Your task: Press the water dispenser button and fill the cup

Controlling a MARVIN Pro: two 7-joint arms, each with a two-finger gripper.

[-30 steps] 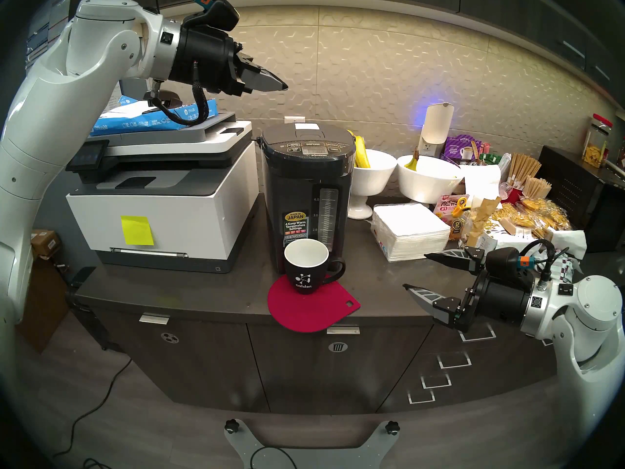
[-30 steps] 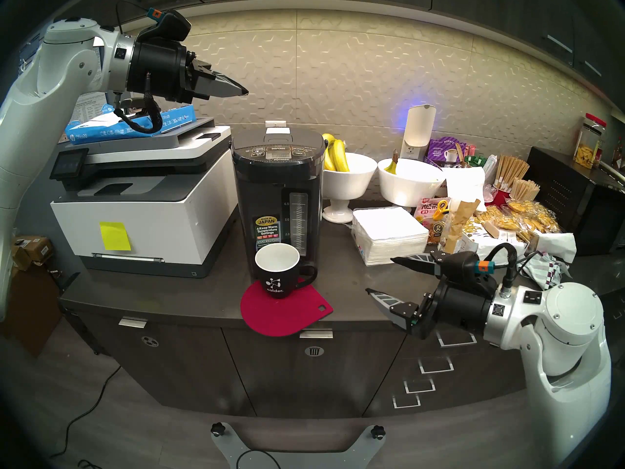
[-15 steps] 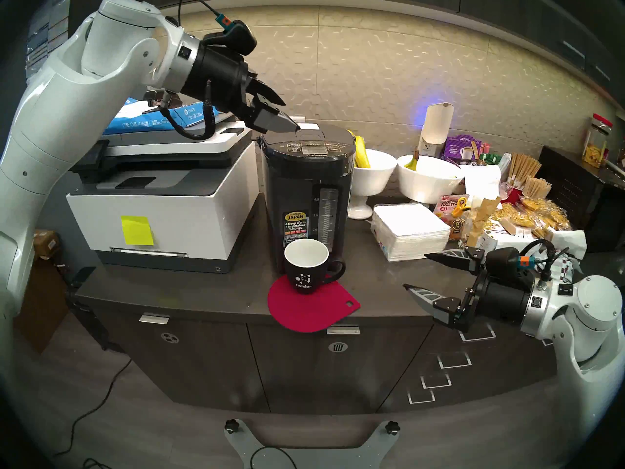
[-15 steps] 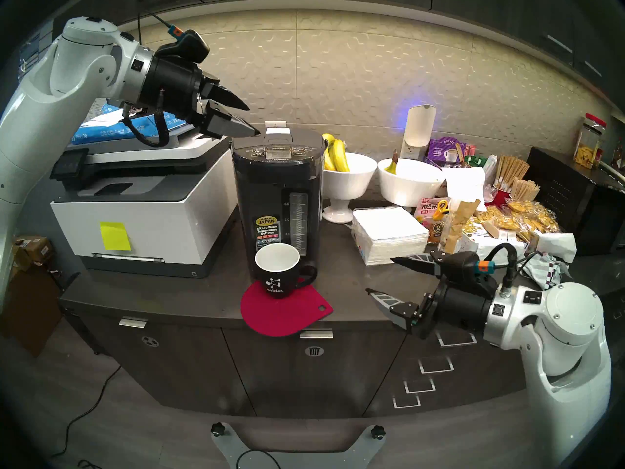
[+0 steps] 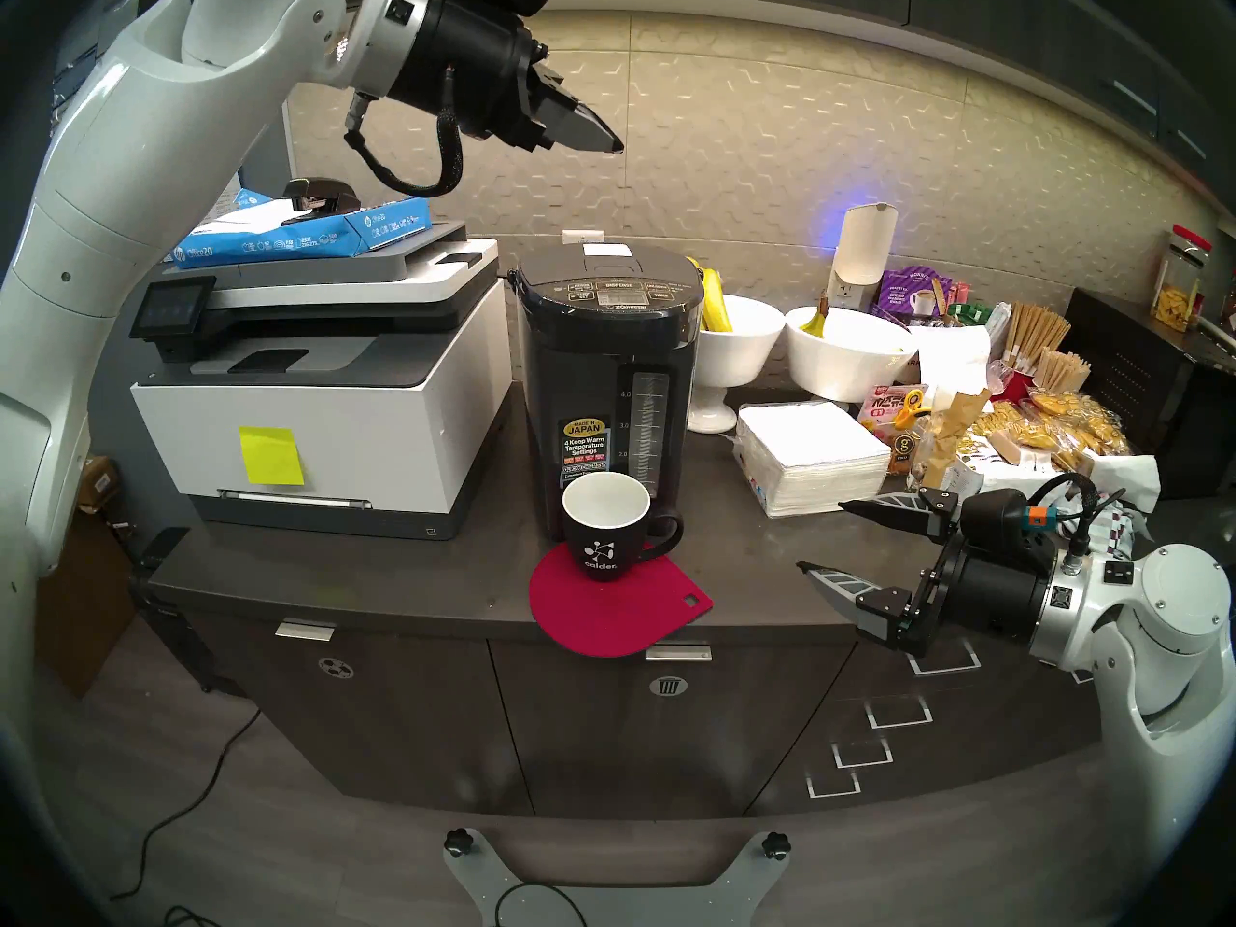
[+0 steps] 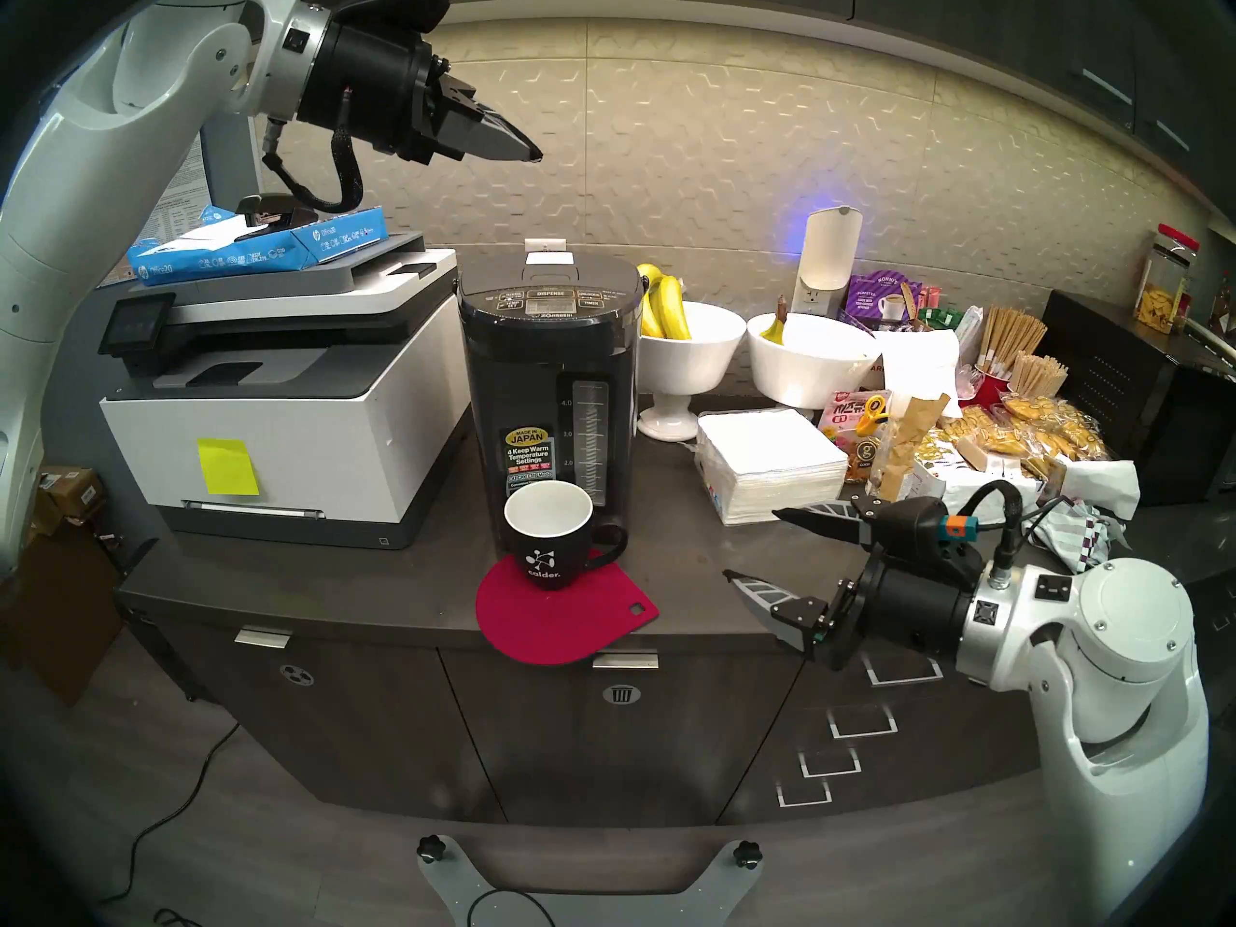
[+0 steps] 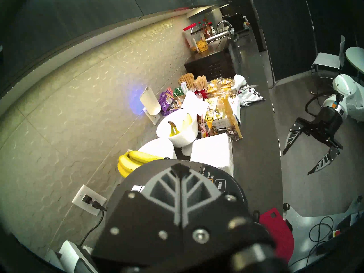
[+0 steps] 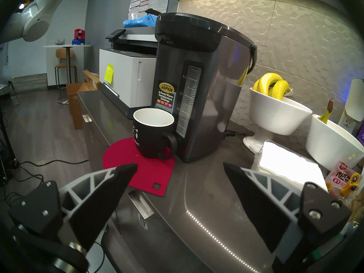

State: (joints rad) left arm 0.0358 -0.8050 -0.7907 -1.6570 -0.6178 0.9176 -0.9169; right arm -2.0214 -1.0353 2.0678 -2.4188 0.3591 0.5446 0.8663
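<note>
Dark table (image 5: 415, 584) runs along a tiled wall, its right end buried under snack packets. Toward its left end the printer (image 5: 321, 397) stands; above, the left tool (image 5: 615, 146) hangs closed and empty. Mid-table stands the water dispenser (image 5: 608, 384), its DISPENSE button (image 5: 619, 285) barely legible, the cup (image 5: 605, 531) before it near the front edge. Rightmost, the right tool (image 5: 819, 538) gapes empty.

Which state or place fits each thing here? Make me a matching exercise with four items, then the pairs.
Column one:
1. black ceramic mug
2. left gripper
3. right gripper
4. yellow sticky note

Column two:
A. jaws open wide
B. on the white-and-grey printer's front
C. jaws shut, above the dark grey water dispenser
D. empty, on a red mat

Pairs: 1-D, 2-C, 3-A, 4-B
</note>
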